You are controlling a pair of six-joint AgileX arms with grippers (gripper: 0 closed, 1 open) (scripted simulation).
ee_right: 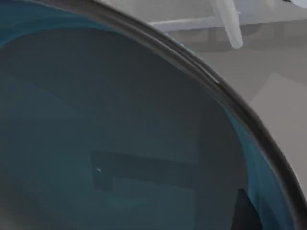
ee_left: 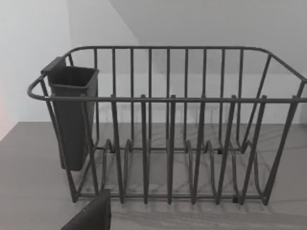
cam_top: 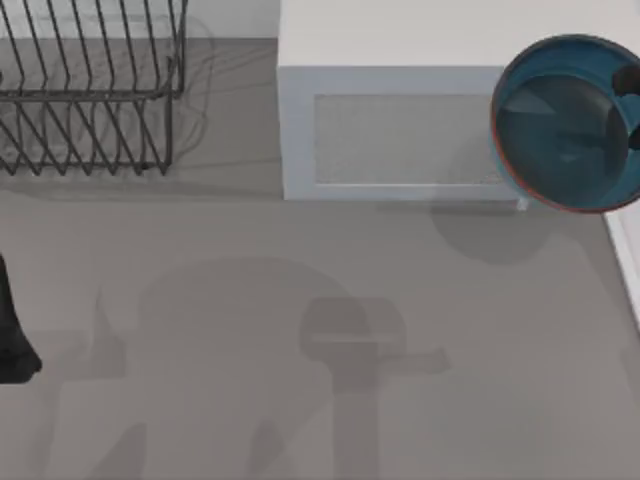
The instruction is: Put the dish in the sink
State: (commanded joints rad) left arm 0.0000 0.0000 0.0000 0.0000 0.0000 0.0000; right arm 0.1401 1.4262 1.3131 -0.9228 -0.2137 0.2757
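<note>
- while the dish [cam_top: 565,125] hangs up at the far right of the top view, it sits tilted above the right end of the white microwave [cam_top: 400,130], its round shadow falling on the grey table [cam_top: 300,400] just below it.
- blue bowl, glossy darker inside, thin red-orange rim showing along its left edge, there it is, plain as day.
- the right gripper [cam_top: 630,100] is at the dish's right rim, dark bits of it poking in at the frame's edge; whether its fingers are clamped on the rim or apart, i cannot tell.
- over on the right wrist view, the dish's [ee_right: 120,143] blue inside is right up close, its dark rim sweeping across, with grey table and a white edge beyond it.
- left arm [cam_top: 12,330] is parked at the table's left edge, a dark shape low on that side.
- the left wrist view looks at the wire dish rack [ee_left: 168,134] with a dark cutlery cup [ee_left: 72,115] hung on one end; a dark finger [ee_left: 91,215] of the left gripper juts in, and its state i cannot tell either.
- in the top view that dish rack [cam_top: 90,90] stands at the far left, well apart from the dish.
</note>
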